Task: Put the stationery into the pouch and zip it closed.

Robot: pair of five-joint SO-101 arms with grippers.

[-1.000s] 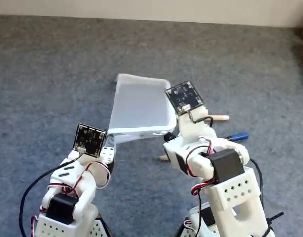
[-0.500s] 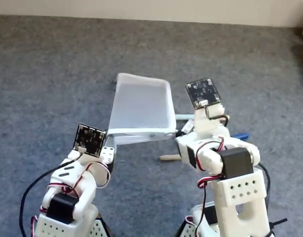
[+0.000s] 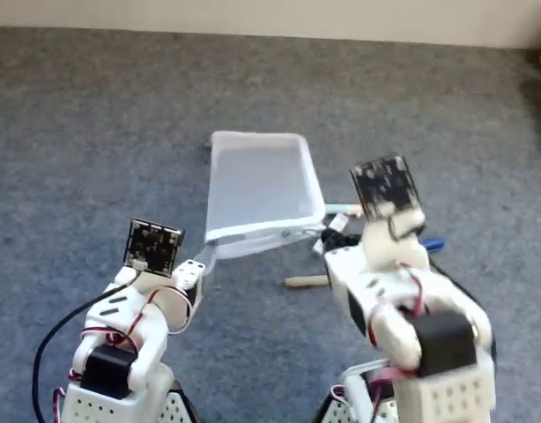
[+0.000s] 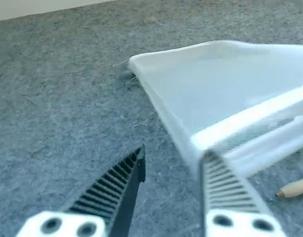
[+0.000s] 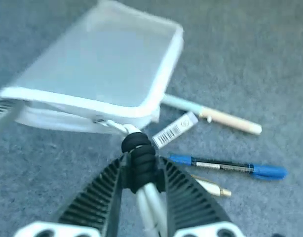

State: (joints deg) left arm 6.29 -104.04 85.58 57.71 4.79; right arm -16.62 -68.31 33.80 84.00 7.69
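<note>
Right wrist view gives me the detail: right pincer (image 5: 140,165) pinching the black zip pull (image 5: 137,148) at the pouch (image 5: 107,64) corner, blue pen (image 5: 225,166) near it. Left wrist view: left pincer (image 4: 173,153) spread, pouch edge seemingly between its fingers, low over the carpet (image 4: 53,89).

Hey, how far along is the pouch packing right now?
Nothing looks done yet: the blue pen, cream-tipped pen and pencil lie on the carpet beside the pouch. In hand: the right gripper is clamped on the black zipper pull. Remaining: loading them, then zipping.
</note>
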